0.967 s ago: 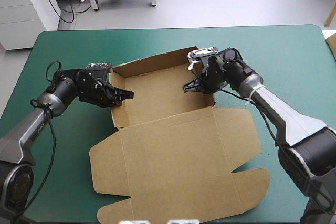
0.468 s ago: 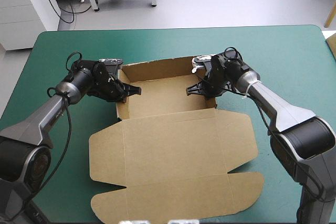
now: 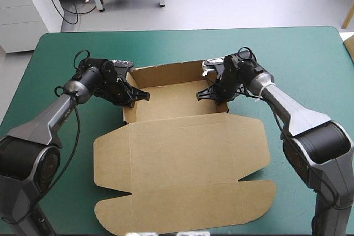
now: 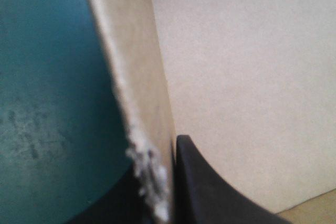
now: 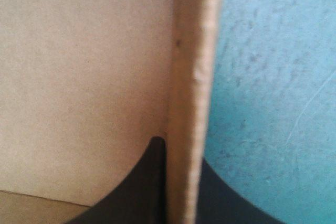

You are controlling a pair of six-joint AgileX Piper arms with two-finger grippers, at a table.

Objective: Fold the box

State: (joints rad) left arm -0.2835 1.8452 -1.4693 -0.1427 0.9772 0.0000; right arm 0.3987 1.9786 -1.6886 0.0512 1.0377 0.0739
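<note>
The brown box [image 3: 177, 153] lies mid-table: a shallow tray [image 3: 171, 100] with raised walls at its far part, and the lid flat toward the near edge. My left gripper [image 3: 138, 95] is shut on the tray's left side wall [image 4: 142, 103], one black finger [image 4: 202, 187] inside the tray. My right gripper [image 3: 206, 94] is shut on the right side wall [image 5: 186, 103], whose edge rises between its fingers [image 5: 149, 182]. Both walls stand nearly upright.
Teal-green cover [image 3: 310, 64] surrounds the box on all sides. The lid's rounded front flaps [image 3: 254, 194] reach close to the table's near edge. The tray's back wall [image 3: 166, 73] stands between the two grippers.
Both grippers moved down with the side walls in them. The tray squared up and its walls rose more upright. The flat lid turned slightly.
</note>
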